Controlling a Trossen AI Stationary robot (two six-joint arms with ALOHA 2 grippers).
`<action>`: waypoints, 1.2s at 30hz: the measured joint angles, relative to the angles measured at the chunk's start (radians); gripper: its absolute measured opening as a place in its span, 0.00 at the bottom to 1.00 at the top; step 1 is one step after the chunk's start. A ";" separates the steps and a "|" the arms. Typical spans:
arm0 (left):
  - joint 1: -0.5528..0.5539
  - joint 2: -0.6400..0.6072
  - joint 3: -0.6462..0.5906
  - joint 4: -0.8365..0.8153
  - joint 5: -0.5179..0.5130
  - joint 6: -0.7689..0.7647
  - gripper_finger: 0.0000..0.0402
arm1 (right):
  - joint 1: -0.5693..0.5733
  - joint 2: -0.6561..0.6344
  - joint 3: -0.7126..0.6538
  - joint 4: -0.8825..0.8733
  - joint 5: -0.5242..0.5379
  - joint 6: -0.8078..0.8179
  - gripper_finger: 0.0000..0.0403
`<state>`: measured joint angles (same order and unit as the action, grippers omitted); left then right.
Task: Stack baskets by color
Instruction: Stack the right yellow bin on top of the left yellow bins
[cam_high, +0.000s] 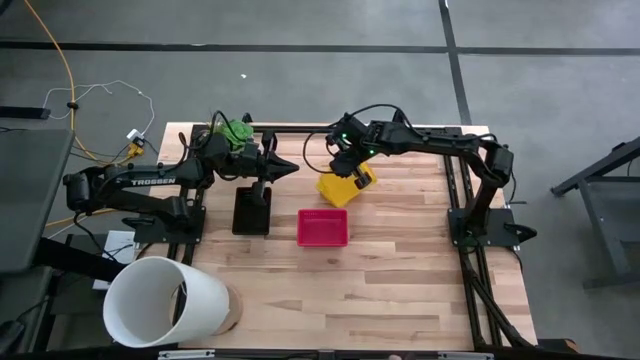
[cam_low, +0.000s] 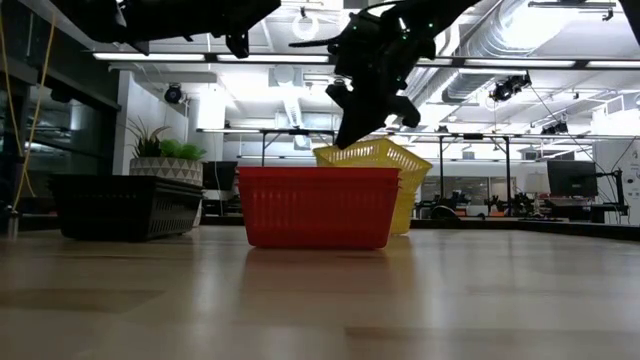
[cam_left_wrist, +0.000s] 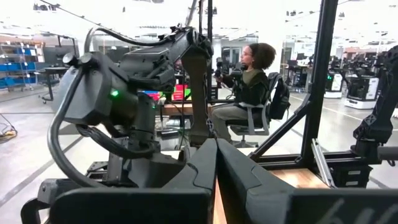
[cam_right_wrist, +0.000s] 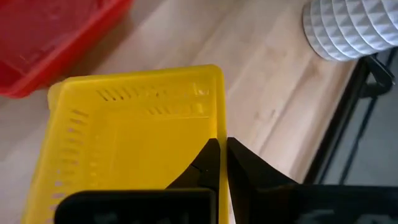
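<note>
A yellow basket (cam_high: 345, 188) sits tilted at the table's middle, far side, with my right gripper (cam_high: 347, 166) shut on it. In the low view the yellow basket (cam_low: 378, 158) shows behind a red basket (cam_low: 318, 206), which hides its lower part. The red basket (cam_high: 323, 227) stands on its base on the table nearer the front. A black basket (cam_high: 252, 209) stands to its left. My left gripper (cam_high: 287, 168) hovers shut high up, to the right of the black basket and beyond its far end, touching nothing. My right gripper pinches the yellow basket's wall at its top rim (cam_right_wrist: 217, 134), close to a corner, one finger on the inner side and one on the outer. The fingers come slanting down from above. The basket sits tilted, its held side high (cam_low: 345, 152).
A large white bucket (cam_high: 165, 300) lies at the front left corner. A white pot with a green plant (cam_high: 238, 131) stands at the far edge behind my left arm. Bare wood lies to the right and front of the red basket. A person sits beyond the table (cam_left_wrist: 252, 87).
</note>
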<state>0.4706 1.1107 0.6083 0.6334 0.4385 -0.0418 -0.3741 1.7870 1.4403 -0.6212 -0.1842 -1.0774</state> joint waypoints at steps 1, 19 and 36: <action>0.000 0.000 0.000 0.000 0.000 0.000 0.00 | -0.004 0.000 0.000 -0.002 -0.020 -0.002 0.00; 0.000 0.000 0.000 0.003 -0.003 0.019 0.00 | -0.074 0.020 -0.050 -0.033 -0.181 0.000 0.00; 0.002 0.000 0.000 0.023 -0.004 0.035 0.00 | -0.062 0.027 -0.050 -0.027 -0.089 0.241 0.13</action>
<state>0.4721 1.1107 0.6083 0.6559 0.4343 -0.0066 -0.4358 1.8137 1.3904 -0.6480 -0.2736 -0.8364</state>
